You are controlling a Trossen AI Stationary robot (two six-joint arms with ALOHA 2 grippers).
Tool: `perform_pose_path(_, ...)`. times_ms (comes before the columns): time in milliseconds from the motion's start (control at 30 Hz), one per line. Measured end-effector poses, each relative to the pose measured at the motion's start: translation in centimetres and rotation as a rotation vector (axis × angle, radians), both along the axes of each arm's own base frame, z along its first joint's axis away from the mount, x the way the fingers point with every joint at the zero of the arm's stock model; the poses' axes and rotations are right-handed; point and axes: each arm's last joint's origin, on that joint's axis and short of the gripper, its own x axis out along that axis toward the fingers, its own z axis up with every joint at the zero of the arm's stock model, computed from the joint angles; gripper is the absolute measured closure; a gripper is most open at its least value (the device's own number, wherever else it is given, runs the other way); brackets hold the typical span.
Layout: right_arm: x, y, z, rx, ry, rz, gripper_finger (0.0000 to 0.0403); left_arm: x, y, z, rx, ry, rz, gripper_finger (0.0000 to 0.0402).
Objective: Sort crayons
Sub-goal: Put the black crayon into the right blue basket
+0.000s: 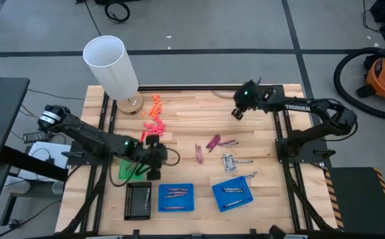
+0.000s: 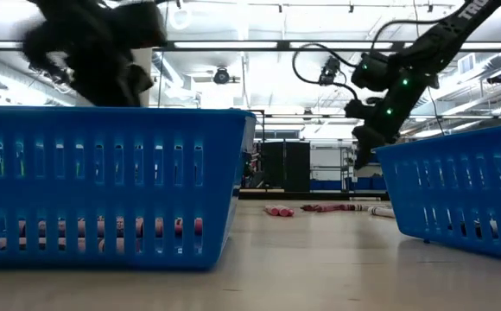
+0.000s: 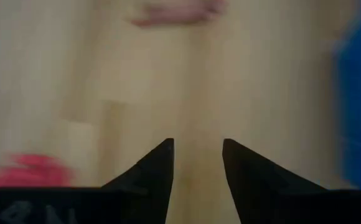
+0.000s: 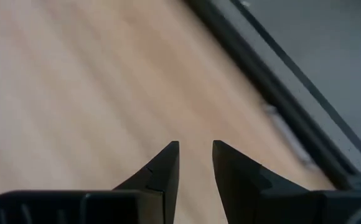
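Note:
Loose crayons lie on the wooden table: maroon ones (image 1: 214, 142), brownish-red ones (image 1: 198, 153) and silvery grey ones (image 1: 229, 162). Some also show in the low view (image 2: 278, 210). More crayons lie in the two blue trays (image 1: 176, 198) (image 1: 232, 194) near the front edge. My left gripper (image 1: 154, 166) is open and empty (image 3: 198, 142) above the table, just beyond a black tray (image 1: 138, 200). My right gripper (image 1: 237, 113) is open and empty (image 4: 196, 143), held above the far part of the table.
A white cylinder (image 1: 111, 65) stands at the far left, with small orange pieces (image 1: 154, 114) beside it. A green object (image 1: 129, 169) lies by the left gripper. In the low view the blue trays (image 2: 104, 186) (image 2: 466, 190) stand close in front.

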Motion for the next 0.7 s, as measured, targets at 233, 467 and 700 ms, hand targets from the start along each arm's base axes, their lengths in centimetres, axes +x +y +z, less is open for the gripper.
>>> perform_pose_path(233,-1.5,-3.8,-0.9,0.091,0.044,-0.111,0.0304,1.8,3.4,0.9,0.219,-0.109,0.044,0.0253)
perform_pose_path(467,-0.4,-8.4,-1.9,0.175,0.144,-0.103,0.0303,2.7,5.1,1.4,0.279,-0.165,0.041,0.0253)
perform_pose_path(700,0.2,-11.4,-3.0,0.214,0.198,-0.096,0.0285,2.7,5.1,1.3,0.288,-0.151,0.015,0.0253)
